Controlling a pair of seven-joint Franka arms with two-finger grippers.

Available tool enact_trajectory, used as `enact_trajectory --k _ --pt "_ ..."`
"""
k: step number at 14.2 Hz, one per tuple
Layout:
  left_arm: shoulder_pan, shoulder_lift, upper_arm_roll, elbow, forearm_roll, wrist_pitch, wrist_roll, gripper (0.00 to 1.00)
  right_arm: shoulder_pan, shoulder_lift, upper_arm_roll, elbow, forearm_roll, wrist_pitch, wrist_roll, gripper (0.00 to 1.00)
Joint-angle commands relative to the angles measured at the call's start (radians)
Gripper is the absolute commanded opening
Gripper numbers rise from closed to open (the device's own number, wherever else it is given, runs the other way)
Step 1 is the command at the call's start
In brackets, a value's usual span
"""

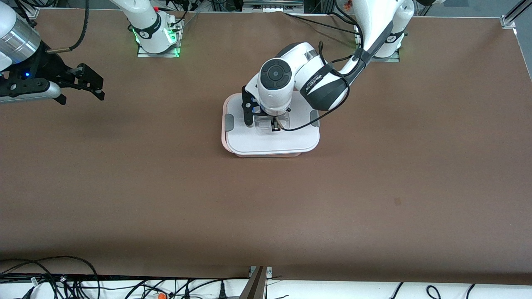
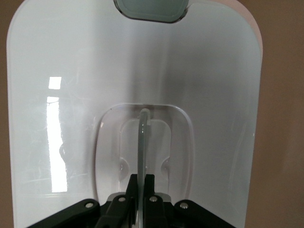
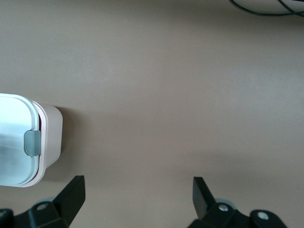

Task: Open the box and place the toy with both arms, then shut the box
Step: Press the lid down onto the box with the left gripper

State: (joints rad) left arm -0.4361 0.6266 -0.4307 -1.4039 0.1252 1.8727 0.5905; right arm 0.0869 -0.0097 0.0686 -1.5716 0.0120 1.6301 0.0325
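The box (image 1: 266, 154) stands in the middle of the table, its white lid (image 1: 272, 141) lying on top. My left gripper (image 1: 276, 126) is down on the lid, shut on the clear upright handle (image 2: 143, 137) in the lid's recess, one finger on each side of it (image 2: 142, 179). A grey clip (image 2: 149, 9) shows at the lid's edge. My right gripper (image 1: 94, 83) hangs open over bare table toward the right arm's end, nothing between its fingers (image 3: 137, 183), with the box's corner (image 3: 50, 137) and a grey clip (image 3: 32, 142) off to one side. The toy is out of view.
The brown table (image 1: 374, 187) spreads wide around the box. Both arm bases (image 1: 156, 37) stand along the table's edge farthest from the front camera. Loose black cables (image 1: 62, 278) lie along the edge nearest that camera.
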Motion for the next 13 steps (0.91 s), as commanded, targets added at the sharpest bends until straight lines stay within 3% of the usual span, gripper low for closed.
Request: enact_trajectory --k 1,13 --pt "-0.023 -0.005 0.012 0.005 0.028 -0.023 -0.023 0.00 -0.009 0.001 0.000 0.015 -0.001 -0.013 -0.019 1.00" --pt "-0.064 0.028 0.012 0.037 0.067 -0.015 -0.055 0.00 -0.009 0.001 -0.012 0.010 0.003 -0.013 -0.020 1.00"
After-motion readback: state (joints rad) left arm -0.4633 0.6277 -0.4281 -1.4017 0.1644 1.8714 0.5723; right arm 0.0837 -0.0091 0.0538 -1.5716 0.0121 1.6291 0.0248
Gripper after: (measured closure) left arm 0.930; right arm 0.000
